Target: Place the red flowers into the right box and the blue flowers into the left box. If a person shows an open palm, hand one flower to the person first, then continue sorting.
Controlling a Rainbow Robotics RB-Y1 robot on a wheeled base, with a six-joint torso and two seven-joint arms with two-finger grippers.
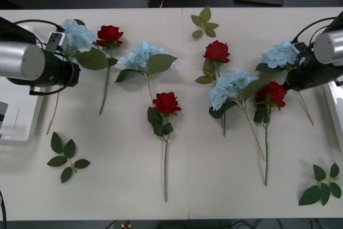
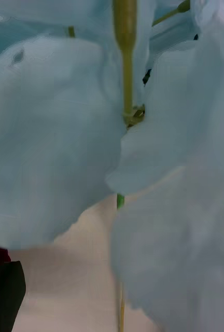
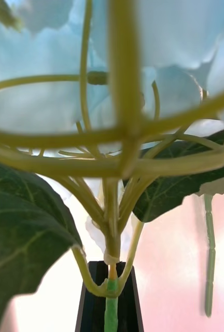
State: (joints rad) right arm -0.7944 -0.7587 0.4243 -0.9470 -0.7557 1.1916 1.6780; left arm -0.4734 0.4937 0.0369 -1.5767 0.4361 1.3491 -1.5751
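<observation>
On the table's left side, your left gripper (image 1: 68, 52) sits at a blue hydrangea (image 1: 76, 35), its stem (image 3: 111, 290) against a black finger (image 3: 94, 306); grip cannot be told. Your right gripper (image 1: 293, 60) reaches another hydrangea (image 1: 278, 54), grip likewise unclear.

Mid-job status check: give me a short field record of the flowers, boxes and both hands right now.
red flowers: four artificial red roses, all lying on the white table
blue flowers: four pale-blue hydrangea heads, all on the table
left box: shallow white plastic tray at the table's left edge
right box: shallow white plastic tray at the table's right edge
left hand: at the far-left hydrangea, close to its stem
right hand: at the far-right hydrangea
sorted so far: none
</observation>
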